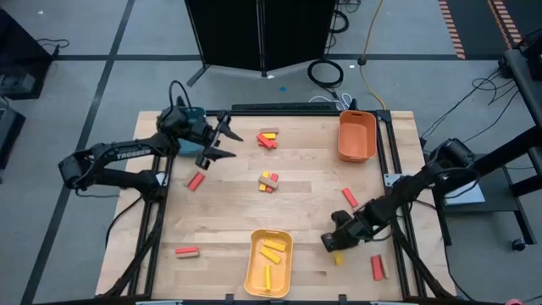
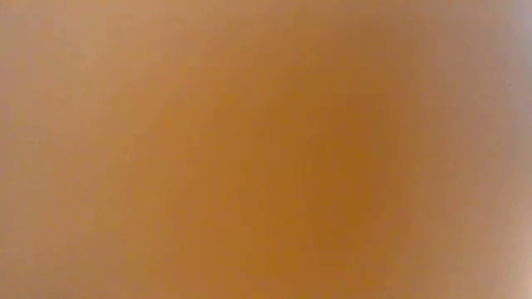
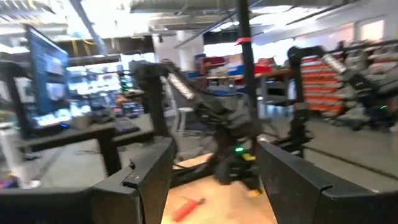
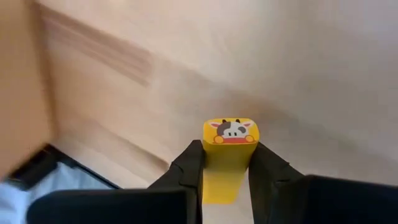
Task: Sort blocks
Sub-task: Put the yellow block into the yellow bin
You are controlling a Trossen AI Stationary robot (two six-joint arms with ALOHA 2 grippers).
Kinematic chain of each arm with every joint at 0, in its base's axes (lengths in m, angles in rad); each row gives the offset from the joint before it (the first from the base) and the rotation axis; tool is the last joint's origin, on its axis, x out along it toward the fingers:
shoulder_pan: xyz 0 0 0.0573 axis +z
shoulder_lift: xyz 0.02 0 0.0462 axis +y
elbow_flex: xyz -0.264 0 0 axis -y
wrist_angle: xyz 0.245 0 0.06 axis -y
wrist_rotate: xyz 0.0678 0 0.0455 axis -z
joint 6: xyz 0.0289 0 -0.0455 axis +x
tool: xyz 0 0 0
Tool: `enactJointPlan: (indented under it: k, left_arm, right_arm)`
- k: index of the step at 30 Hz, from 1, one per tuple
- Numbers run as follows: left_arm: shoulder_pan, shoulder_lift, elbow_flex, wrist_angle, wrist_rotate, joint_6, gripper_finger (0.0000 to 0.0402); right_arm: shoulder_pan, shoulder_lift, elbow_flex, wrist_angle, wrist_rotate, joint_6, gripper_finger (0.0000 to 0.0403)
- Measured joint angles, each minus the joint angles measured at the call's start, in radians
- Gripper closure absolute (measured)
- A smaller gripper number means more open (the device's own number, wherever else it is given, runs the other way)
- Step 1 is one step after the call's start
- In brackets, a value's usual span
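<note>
My right gripper (image 1: 336,247) hangs over the table's near right part, shut on a yellow block (image 4: 231,134) that has a cow face on its end. My left gripper (image 1: 222,144) stands open and level above the far left of the table, nothing between its fingers (image 3: 149,174). Other blocks lie flat on the table: a red one (image 1: 196,180) near the left gripper, a red-and-tan one (image 1: 186,252) at the near left, two small heaps (image 1: 269,138) (image 1: 269,181) in the middle, and red ones (image 1: 349,196) (image 1: 378,268) at the right. The low view shows only an orange blur. My right gripper pinches the yellow block's two long sides (image 4: 219,168) between its two fingers (image 4: 189,165). The fingers slant downward and lie along the block. Its cow-face end (image 4: 231,132) sticks out past the fingertips. The block seems to hang just clear of the table top.
A yellow tray (image 1: 254,284) with several yellow blocks stands at the near edge, left of my right gripper. An orange tray (image 1: 356,148) stands at the far right. A dark frame rail (image 1: 398,169) runs along the table's right side. Bare wood lies between the heaps and the yellow tray.
</note>
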Motion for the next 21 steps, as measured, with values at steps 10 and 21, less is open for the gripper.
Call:
enactJointPlan:
  k: [10, 21]
  left_arm:
    - [-0.118, 0.079, -0.001, -0.034, -0.049, -0.005, 0.0176]
    - [-0.199, 0.273, -0.001, 0.169, -0.137, -0.11, 0.0176]
  right_arm:
    - [-0.113, -0.127, 0.0, -0.003, 0.174, -0.321, 0.0354]
    - [-0.229, -0.275, 0.001, 0.167, 0.525, -0.842, 0.0354]
